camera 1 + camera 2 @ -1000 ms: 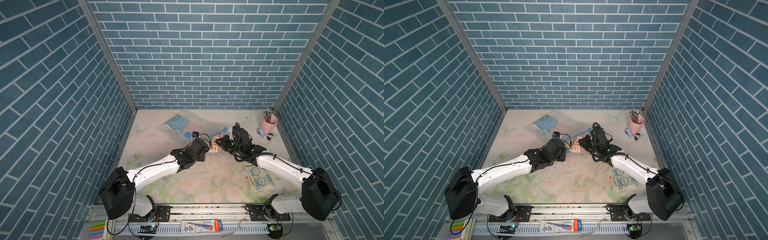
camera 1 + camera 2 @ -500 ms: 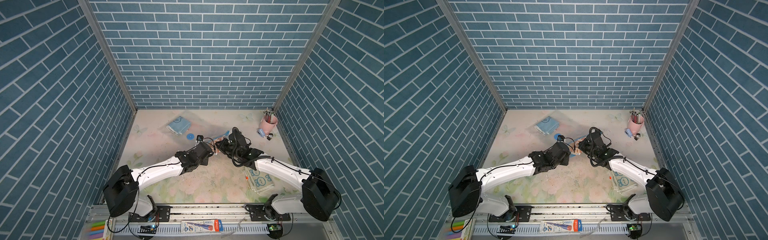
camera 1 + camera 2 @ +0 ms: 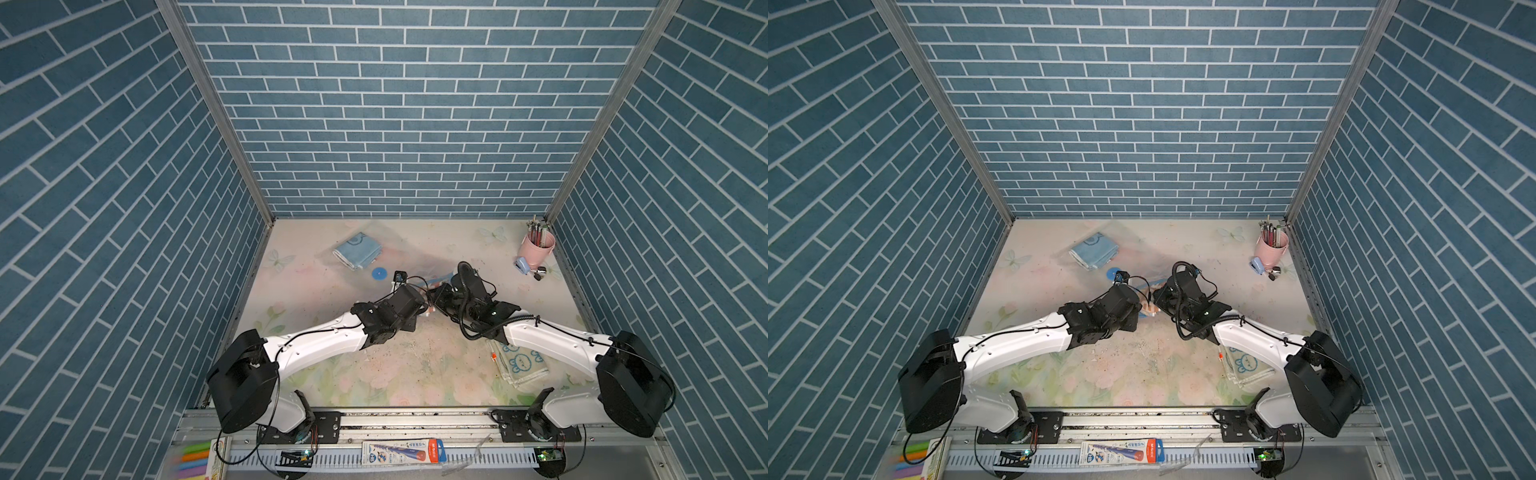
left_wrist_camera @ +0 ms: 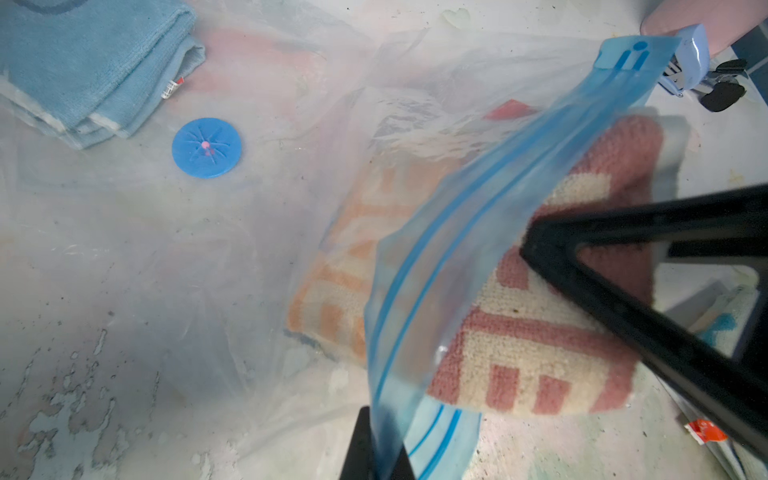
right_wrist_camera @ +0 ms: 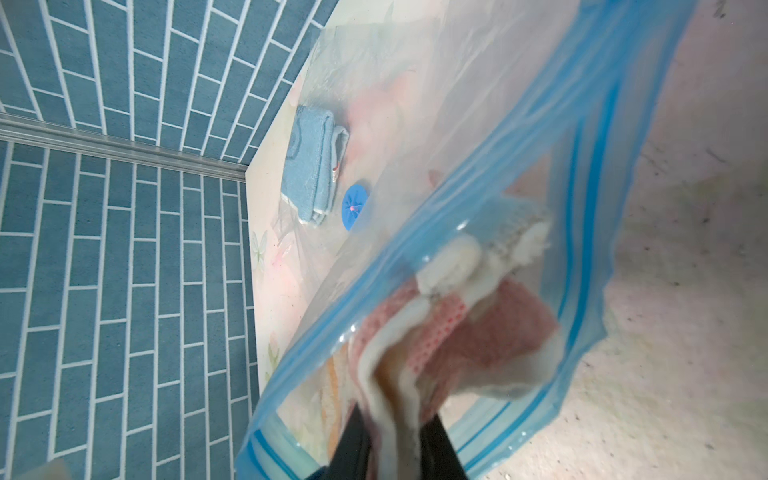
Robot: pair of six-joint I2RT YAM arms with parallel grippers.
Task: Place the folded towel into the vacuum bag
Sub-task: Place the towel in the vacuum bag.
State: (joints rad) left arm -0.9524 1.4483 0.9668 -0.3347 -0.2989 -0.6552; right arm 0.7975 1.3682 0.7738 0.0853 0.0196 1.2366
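Blue towel lies apart. L tool clamps zip strip of vacuum bag, draped over pink-cream folded towel betw. jaws of R tool; grip unclear.

Bare floral tabletop lies open across the lower centre of both top views. The left arm and right arm crowd mid-frame, and the raised zip strip of the vacuum bag and the red-and-cream folded towel fill the gap between them. A pen cup and stapler block the upper right, a blue towel the upper left.
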